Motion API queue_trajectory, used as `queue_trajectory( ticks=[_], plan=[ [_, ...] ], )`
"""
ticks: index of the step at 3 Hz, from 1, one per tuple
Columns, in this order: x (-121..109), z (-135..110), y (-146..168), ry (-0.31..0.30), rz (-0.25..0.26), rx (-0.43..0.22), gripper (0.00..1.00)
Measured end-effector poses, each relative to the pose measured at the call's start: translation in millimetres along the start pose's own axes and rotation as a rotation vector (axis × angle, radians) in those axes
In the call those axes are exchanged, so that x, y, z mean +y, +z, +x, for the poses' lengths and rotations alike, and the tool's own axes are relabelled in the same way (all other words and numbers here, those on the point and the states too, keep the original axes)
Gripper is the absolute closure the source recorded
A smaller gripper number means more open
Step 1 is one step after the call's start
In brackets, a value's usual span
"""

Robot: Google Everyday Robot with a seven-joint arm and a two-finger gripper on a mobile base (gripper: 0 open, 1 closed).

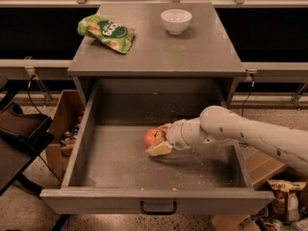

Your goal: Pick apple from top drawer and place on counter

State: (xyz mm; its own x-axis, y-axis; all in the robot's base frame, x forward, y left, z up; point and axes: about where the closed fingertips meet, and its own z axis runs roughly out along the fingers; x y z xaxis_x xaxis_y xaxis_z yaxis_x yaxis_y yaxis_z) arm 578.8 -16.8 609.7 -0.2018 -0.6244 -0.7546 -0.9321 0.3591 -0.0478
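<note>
In the camera view, the gripper (160,139) is reaching into the top drawer (120,165) from the right, low over the crumb-speckled floor. Its fingers (159,149) are lying spread, one under the near side of the apple (152,136) and one by its far side. The apple is sitting mid-floor, just left of the wrist, half inside the open span. It is round, so no long axis is mattering; the closing line is running near-to-far across it. The grip is already closing around the apple. The counter (159,54) is lying above and behind, holding a white bowl (176,20) and a green snack bag (107,32).
</note>
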Motion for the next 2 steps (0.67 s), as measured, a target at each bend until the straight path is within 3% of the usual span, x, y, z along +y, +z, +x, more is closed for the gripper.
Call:
queue_trajectory(
  ticks=[1,2],
  plan=[
    [5,-9,3,0.010,-0.003,-0.043,0.71],
    [-11,-32,-37,0.025,0.026,-0.083,0.94]
  ],
)
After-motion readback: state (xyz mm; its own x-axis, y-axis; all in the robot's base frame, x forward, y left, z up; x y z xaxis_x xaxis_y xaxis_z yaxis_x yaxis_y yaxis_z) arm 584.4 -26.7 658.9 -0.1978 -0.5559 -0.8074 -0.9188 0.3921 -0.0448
